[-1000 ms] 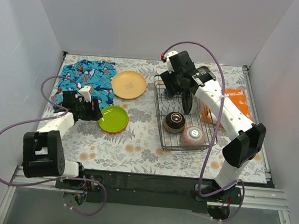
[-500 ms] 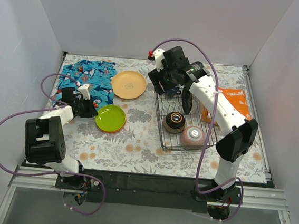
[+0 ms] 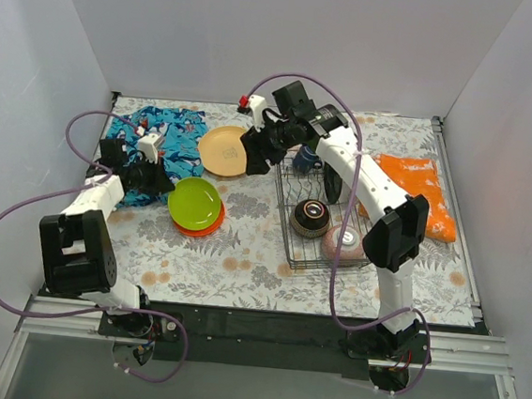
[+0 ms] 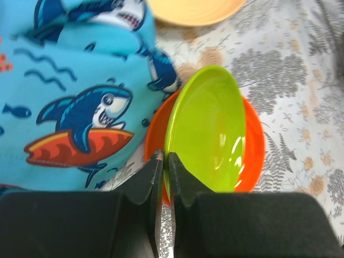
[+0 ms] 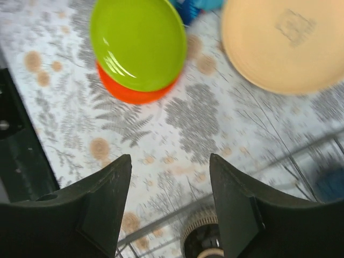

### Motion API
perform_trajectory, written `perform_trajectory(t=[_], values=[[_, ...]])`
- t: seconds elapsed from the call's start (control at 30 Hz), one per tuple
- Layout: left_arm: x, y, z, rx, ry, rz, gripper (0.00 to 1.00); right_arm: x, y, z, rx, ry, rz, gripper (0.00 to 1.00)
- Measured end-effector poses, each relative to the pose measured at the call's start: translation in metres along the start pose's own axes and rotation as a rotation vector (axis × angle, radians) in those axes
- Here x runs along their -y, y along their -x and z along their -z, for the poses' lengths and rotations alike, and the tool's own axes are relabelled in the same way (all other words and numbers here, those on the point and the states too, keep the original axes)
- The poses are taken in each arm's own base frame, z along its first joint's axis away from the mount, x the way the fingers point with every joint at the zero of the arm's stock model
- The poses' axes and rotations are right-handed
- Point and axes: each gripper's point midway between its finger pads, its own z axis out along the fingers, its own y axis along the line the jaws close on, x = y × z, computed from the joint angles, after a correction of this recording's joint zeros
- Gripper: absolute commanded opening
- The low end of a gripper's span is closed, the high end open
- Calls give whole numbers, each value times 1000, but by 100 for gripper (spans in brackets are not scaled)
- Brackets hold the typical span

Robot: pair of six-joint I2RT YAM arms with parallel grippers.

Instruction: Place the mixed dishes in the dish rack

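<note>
My left gripper (image 4: 164, 159) is shut on the left rim of the green plate (image 4: 209, 134), which tilts up off the red-orange plate (image 4: 253, 141) beneath it. From above, that pair (image 3: 196, 202) lies left of centre, with the left gripper (image 3: 161, 182) at its left edge. My right gripper (image 5: 169, 157) is open and empty, hovering over the tablecloth between the yellow-orange plate (image 3: 224, 150) and the dish rack (image 3: 287, 222). The rack holds an upright dark patterned plate (image 3: 332, 182), a brown-ringed bowl (image 3: 311, 218), a pink bowl (image 3: 345, 245) and a blue mug (image 3: 306, 156).
A blue shark-print cloth (image 3: 159, 137) lies at the back left, right beside the left gripper. An orange crinkly bag (image 3: 420, 188) sits right of the rack. White walls close in the back and both sides.
The left gripper shut on the green plate's rim and tipped it up while drawing back. The right arm swung left from over the rack toward the yellow-orange plate.
</note>
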Motion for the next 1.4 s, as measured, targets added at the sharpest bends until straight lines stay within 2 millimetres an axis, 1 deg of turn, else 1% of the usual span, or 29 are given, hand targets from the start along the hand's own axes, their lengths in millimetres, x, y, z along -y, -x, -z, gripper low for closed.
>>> perform_trajectory(t=[0.13, 0.27, 0.33, 0.4, 0.53, 0.6, 0.67, 0.7, 0.73, 0.8, 0.83, 0.87, 0.9, 0.93, 1.0, 1.03, 1.13, 1.23, 1.3, 1.4], values=[[22, 21, 12, 35, -85, -101, 0, -22, 9, -23, 60, 191, 36, 71], [49, 39, 26, 78, -171, -176, 0, -33, 9, -38, 112, 294, 66, 72], [62, 51, 35, 107, -213, -212, 0, -35, 11, -43, 131, 321, 75, 72], [75, 62, 43, 136, -252, -242, 0, -36, 18, -49, 165, 343, 85, 72], [94, 82, 56, 180, -309, -282, 0, -32, 25, -62, 191, 359, 76, 72], [102, 91, 60, 197, -334, -294, 0, -31, 25, -70, 193, 370, 52, 72], [108, 95, 63, 206, -350, -299, 0, -30, 23, -77, 192, 378, 32, 65], [110, 97, 64, 210, -358, -300, 0, -29, 23, -80, 194, 380, 22, 59], [112, 98, 65, 212, -363, -300, 0, -28, 22, -83, 191, 383, 10, 45], [114, 100, 65, 213, -367, -299, 0, -28, 22, -87, 191, 390, -11, 30], [115, 100, 65, 211, -367, -296, 2, -28, 22, -87, 192, 391, -21, 14], [114, 100, 65, 209, -363, -291, 11, -28, 23, -87, 194, 393, -28, 5], [113, 100, 65, 207, -356, -285, 21, -28, 25, -87, 198, 392, -31, 1], [108, 102, 63, 208, -328, -282, 35, -31, 25, -86, 198, 405, -33, 1], [98, 106, 60, 218, -268, -261, 45, -31, 26, -87, 199, 395, -45, 1], [93, 107, 58, 218, -236, -241, 53, -30, 26, -88, 197, 386, -49, 1], [73, 109, 50, 226, -118, -166, 57, -24, 25, -84, 188, 327, -70, 1], [58, 120, 47, 259, -13, -94, 61, -8, 26, -69, 182, 173, -88, 1], [41, 132, 49, 303, 84, -59, 61, 0, 25, -47, 178, 59, -94, 1], [23, 143, 54, 357, 179, -10, 61, 14, 30, 8, 208, -176, -78, 1]])
